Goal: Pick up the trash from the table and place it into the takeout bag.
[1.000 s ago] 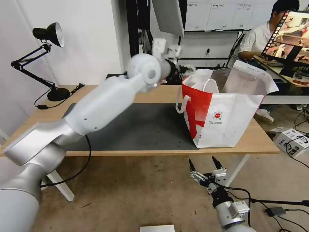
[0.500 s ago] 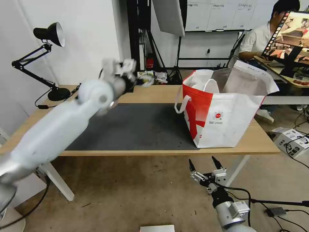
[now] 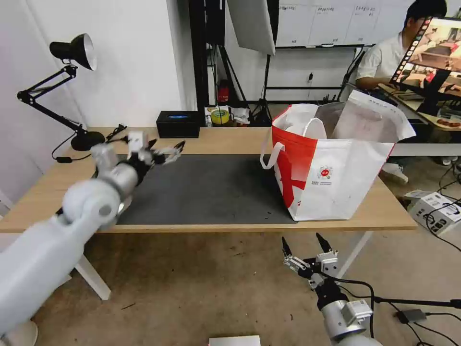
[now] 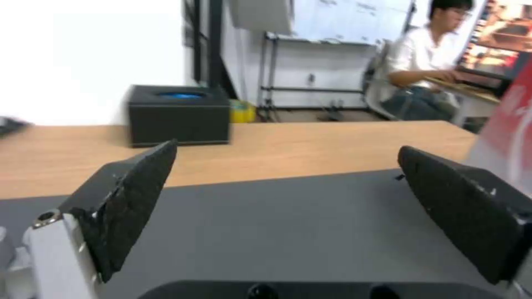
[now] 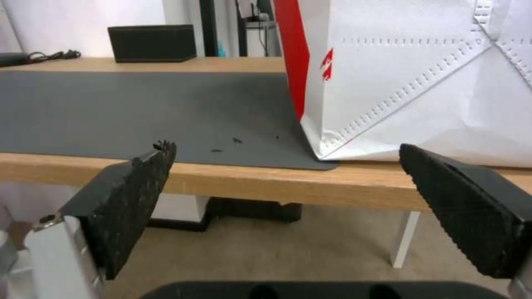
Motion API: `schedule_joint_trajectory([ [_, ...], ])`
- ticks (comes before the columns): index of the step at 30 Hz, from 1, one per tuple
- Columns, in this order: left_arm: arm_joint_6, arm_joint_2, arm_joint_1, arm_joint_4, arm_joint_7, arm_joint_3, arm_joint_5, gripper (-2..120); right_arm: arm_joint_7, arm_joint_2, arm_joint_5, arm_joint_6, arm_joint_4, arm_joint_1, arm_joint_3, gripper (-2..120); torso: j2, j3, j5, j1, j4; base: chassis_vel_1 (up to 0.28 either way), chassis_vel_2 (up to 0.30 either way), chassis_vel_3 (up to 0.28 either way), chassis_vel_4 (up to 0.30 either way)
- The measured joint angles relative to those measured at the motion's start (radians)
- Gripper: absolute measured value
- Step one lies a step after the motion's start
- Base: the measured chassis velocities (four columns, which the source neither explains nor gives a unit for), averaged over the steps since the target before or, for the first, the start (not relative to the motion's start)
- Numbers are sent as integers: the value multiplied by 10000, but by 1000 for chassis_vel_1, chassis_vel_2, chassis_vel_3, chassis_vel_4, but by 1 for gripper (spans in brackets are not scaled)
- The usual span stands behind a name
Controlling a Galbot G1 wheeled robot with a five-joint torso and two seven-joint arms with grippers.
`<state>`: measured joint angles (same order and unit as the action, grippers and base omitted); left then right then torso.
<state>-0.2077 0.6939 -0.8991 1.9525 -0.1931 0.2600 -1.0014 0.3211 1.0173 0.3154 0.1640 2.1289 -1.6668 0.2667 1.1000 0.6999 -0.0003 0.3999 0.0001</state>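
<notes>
Fingers of left gripper (image 3: 165, 149) spread wide, nothing held, poised above left end of dark grey mat (image 3: 211, 187) on table (image 3: 384, 211). Right gripper (image 3: 303, 244) parked below table edge, fingers parted, empty. Takeout bag (image 3: 331, 178) stood upright at mat's right end.

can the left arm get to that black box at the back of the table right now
Probably yes. The left gripper hangs open over the near-left part of the dark mat, and bare table lies between it and the black box, with nothing standing in the path.
</notes>
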Motion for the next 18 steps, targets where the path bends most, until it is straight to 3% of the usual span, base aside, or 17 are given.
schedule_joint_trajectory([
  [5, 1059, 702, -2437, 436, 405, 1862, 1671, 100, 0, 0, 0, 0, 0, 0, 0, 100, 1, -1, 2, 0, 0, 0, 0, 0, 0],
  [11, 1608, 1212, -3265, 505, 457, 2391, 2216, 100, 0, 0, 0, 0, 1, 0, 0, 100, 1, 0, 3, 0, 1, 0, 0, 0, 0],
  [18, 2726, 2140, -4203, 418, 619, 2724, 3267, 100, 0, 0, 0, 0, 0, 0, 0, 100, 1, 1, 3, 1, -7, 0, 0, 0, 0],
])
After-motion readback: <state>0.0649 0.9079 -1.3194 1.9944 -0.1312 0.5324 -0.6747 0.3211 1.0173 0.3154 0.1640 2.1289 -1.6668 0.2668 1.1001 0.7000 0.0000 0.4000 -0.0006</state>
